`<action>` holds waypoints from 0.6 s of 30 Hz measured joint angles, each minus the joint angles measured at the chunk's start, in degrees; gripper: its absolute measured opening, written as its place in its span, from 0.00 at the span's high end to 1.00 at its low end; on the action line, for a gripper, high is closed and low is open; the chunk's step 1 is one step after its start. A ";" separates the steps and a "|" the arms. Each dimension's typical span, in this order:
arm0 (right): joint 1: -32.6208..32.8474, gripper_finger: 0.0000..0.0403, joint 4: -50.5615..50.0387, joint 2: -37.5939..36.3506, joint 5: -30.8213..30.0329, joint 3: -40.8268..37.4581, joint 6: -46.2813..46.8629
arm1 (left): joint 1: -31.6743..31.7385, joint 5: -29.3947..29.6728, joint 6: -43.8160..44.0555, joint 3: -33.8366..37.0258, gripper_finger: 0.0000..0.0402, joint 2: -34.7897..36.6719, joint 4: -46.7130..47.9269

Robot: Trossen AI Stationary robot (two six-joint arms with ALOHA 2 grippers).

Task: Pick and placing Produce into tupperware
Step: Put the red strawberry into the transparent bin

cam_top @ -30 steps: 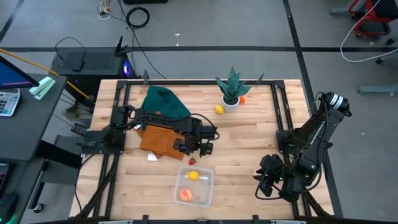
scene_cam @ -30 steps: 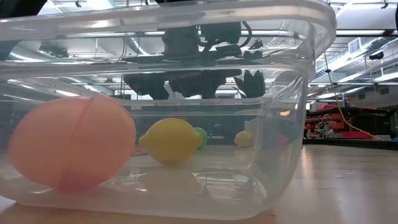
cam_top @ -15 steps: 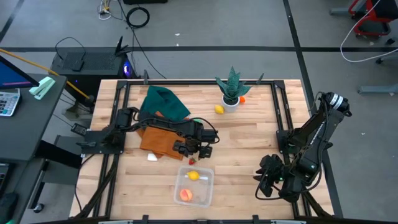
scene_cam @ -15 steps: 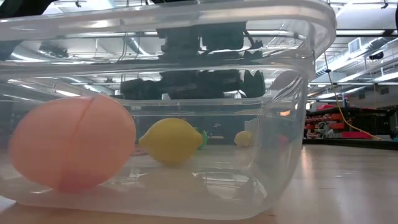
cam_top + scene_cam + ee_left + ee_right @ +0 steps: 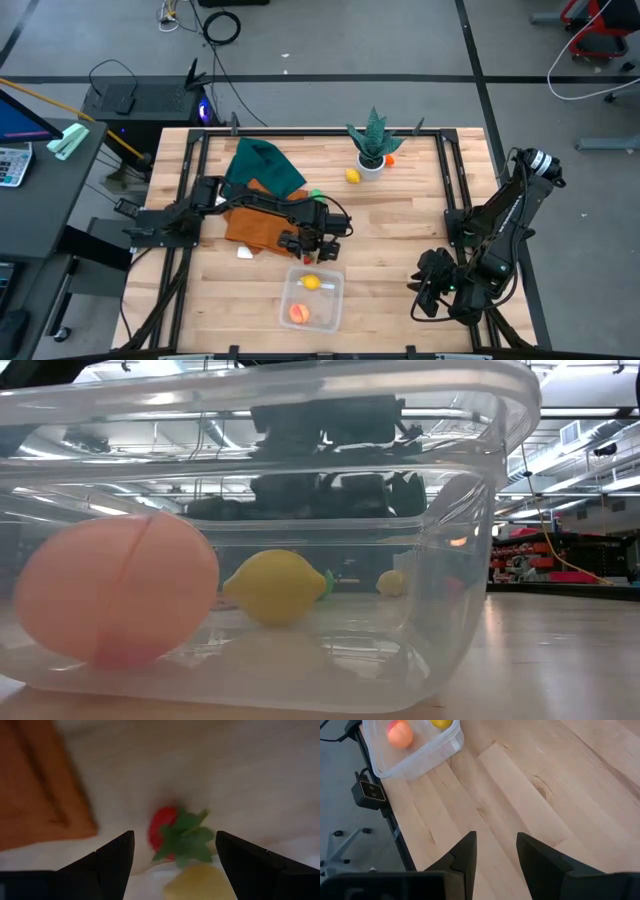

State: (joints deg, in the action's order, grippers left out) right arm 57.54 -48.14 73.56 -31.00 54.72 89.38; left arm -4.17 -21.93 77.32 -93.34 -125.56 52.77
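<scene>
High view: left gripper [image 5: 314,247] over the table [image 5: 400,220], just behind the tupperware [image 5: 312,299], fingers spread, nothing held. Left wrist view: strawberry [image 5: 172,835] lying on the wood between the fingers [image 5: 117,860], red with a green leafy cap, just outside the tupperware rim, beside an orange cloth [image 5: 35,790]. Inside the tupperware, a peach [image 5: 298,313] and a lemon [image 5: 311,282]. Well behind the tupperware, a second lemon [image 5: 352,176] and an orange fruit [image 5: 389,159] next to the potted plant [image 5: 373,140]. Right of the tupperware, right gripper [image 5: 428,290] parked near the table edge, fingers [image 5: 462,857] parted a little, empty.
</scene>
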 joint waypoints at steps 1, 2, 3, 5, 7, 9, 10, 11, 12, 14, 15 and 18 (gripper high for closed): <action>0.00 0.73 -0.02 0.00 0.00 0.00 -0.03 | -0.02 0.00 -0.06 0.00 0.29 -0.14 -0.09; 0.00 0.73 0.00 0.00 0.00 0.01 -0.10 | -0.02 -0.12 -0.21 0.00 0.29 -0.23 0.00; 0.00 0.73 -0.01 0.00 0.00 0.01 -0.11 | -0.02 -0.19 -0.30 0.04 0.30 -0.23 0.64; 0.00 0.73 0.00 0.00 0.00 0.02 -0.11 | -0.19 -0.24 -0.42 0.02 0.33 -0.23 0.03; 0.00 0.73 -0.02 0.00 0.00 0.00 -0.13 | -0.24 -0.25 -0.46 0.02 0.37 -0.23 0.30; 0.00 0.73 0.00 0.00 0.00 0.01 -0.43 | -0.24 -0.31 -0.67 0.02 0.42 -0.23 0.16; 0.00 0.73 0.00 0.00 0.00 0.00 -0.63 | -0.23 -0.30 -0.67 0.02 0.44 -0.23 0.16; 0.00 0.73 -0.02 0.00 0.00 0.00 -0.67 | -0.21 -0.28 -0.66 0.02 0.46 -0.23 0.16; 0.00 0.73 -0.02 0.00 0.00 0.00 -0.68 | -0.21 -0.28 -0.67 0.02 0.48 -0.23 0.12; 0.00 0.73 -0.02 0.00 -0.01 0.01 -0.68 | -0.21 -0.12 -1.13 0.02 0.53 -0.23 -0.25; 0.00 0.73 -0.02 0.00 -0.01 0.01 -0.69 | -0.21 0.08 -1.31 0.02 0.54 -0.23 -0.43; 0.00 0.73 -0.02 0.00 -0.02 0.02 -0.68 | -0.24 0.13 -1.52 0.02 0.59 -0.23 -0.43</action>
State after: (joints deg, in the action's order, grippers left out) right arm 57.54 -48.16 73.56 -31.03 54.74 88.71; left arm -4.40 -21.80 75.80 -93.32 -125.80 52.34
